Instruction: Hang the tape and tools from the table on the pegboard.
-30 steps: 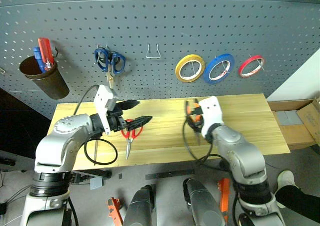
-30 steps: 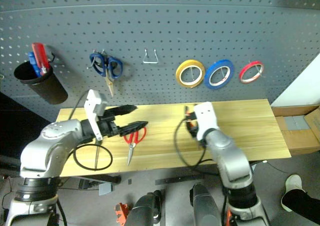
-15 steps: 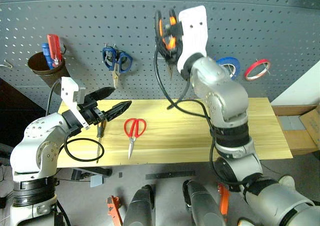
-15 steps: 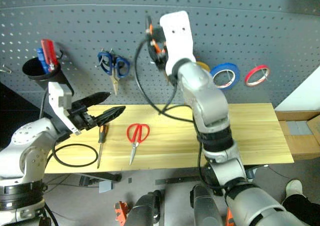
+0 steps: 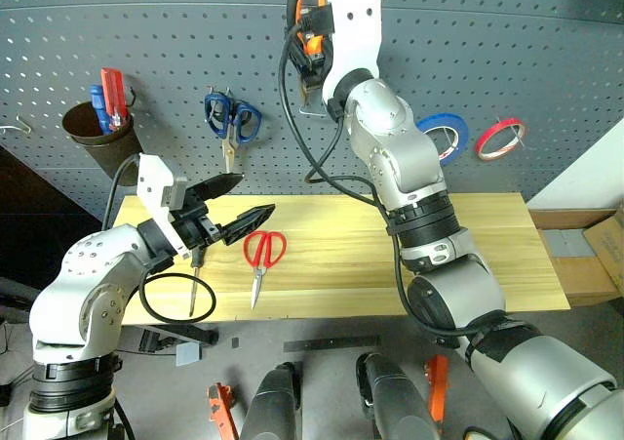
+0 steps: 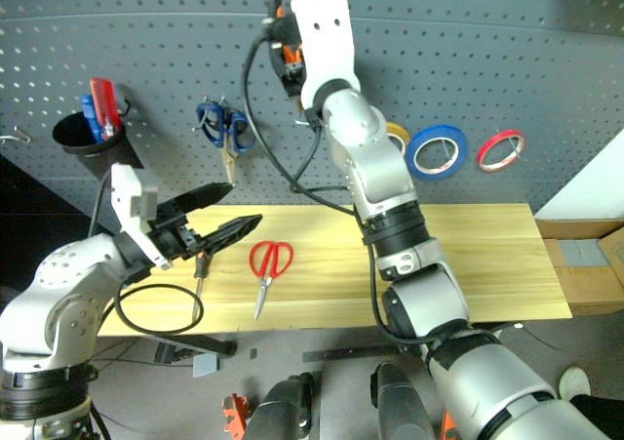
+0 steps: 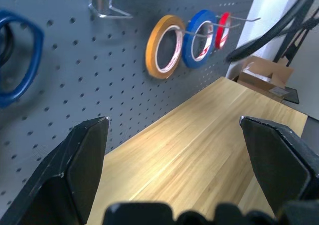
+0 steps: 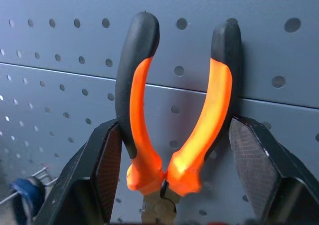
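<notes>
While the right gripper pinches the small orange-and-black-handled pliers, ease them down toward the wire hook at six o'clock.

Grey floor, cardboard boxes

Orange-and-black pliers against the dark grey pegboard — red scissors on the light wood table.

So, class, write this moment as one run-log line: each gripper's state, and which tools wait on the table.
right gripper: shut on pliers, at pegboard | left gripper: open, empty | on table: red-handled scissors, screwdriver
</notes>
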`<move>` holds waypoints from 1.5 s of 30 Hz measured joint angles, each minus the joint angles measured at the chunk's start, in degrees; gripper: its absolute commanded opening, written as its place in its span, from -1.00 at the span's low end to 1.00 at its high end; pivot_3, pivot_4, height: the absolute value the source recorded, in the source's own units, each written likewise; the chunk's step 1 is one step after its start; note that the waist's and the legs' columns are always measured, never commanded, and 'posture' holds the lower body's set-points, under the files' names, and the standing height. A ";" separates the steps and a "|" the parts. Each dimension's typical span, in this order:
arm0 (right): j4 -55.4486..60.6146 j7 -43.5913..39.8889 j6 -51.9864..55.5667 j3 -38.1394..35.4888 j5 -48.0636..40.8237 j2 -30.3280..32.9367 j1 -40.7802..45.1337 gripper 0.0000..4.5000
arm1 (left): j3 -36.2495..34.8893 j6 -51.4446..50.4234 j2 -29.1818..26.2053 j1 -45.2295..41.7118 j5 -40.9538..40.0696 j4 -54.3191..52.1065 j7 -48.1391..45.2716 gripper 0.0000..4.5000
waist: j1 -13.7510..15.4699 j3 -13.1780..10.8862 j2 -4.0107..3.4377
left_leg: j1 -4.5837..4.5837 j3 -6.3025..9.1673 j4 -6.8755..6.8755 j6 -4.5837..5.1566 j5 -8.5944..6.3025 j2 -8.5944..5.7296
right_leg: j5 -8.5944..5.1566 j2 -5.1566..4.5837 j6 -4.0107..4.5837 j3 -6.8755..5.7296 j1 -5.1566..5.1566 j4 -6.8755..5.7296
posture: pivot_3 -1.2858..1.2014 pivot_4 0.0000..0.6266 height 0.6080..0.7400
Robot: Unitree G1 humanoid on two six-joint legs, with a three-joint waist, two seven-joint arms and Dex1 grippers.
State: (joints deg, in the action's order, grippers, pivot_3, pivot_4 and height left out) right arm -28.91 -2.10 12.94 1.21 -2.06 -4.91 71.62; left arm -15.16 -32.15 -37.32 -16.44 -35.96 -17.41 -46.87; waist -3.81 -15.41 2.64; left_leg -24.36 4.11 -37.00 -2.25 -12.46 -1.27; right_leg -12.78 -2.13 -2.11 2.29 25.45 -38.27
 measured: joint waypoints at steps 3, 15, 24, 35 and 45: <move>-4.12 0.37 -4.64 0.65 1.64 0.50 0.30 0.23 | 0.83 0.18 0.02 -1.14 0.00 0.02 0.04 1.00 | 0.27 0.11 0.03 | 0.11 -0.01 -0.03 -0.02 0.13 -0.03 | 0.01 0.00 0.01 0.02 -0.01 -0.27 | 0.05 -0.47 1.00; -4.40 0.86 -5.56 2.76 5.04 1.18 -6.19 0.23 | 2.49 2.42 1.21 -1.19 1.14 1.34 0.39 1.00 | 0.58 0.25 0.05 | 0.35 -0.03 0.06 -0.10 0.32 -0.03 | 0.01 0.02 0.02 0.04 -0.13 -0.46 | 0.04 -0.45 1.00; -3.35 0.66 -3.19 4.74 6.84 1.11 -7.95 0.55 | 5.14 4.46 3.00 -2.79 4.45 2.41 2.51 1.00 | 0.56 0.25 0.05 | 0.35 -0.01 0.07 -0.10 0.32 -0.03 | 0.01 0.03 0.02 0.03 -0.13 -0.44 | 0.03 -0.43 1.00; 8.56 -11.97 14.88 9.01 5.17 3.88 -14.67 0.98 | 9.82 2.31 5.01 -2.61 8.69 4.04 7.64 1.00 | 0.53 0.25 0.04 | 0.36 0.06 0.07 -0.09 0.31 -0.03 | 0.01 0.02 0.02 0.04 -0.14 -0.45 | 0.02 -0.39 1.00; 38.67 -29.22 41.02 13.03 -6.12 13.69 -26.59 0.98 | 15.47 -17.04 6.16 1.03 15.08 5.06 20.20 1.00 | 0.30 0.25 0.04 | 0.39 0.24 0.03 -0.08 0.30 -0.02 | 0.00 0.03 0.00 0.03 -0.17 -0.47 | 0.00 -0.32 1.00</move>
State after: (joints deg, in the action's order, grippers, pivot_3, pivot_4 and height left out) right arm 9.76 -31.32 53.96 14.24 -8.18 8.79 45.03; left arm 0.31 -49.19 -31.16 -15.42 -20.88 -12.35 -26.67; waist -3.51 -15.16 2.68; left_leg -23.97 4.35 -36.98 -2.33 -12.16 -1.29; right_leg -12.78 -2.10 -2.11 2.32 25.28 -38.74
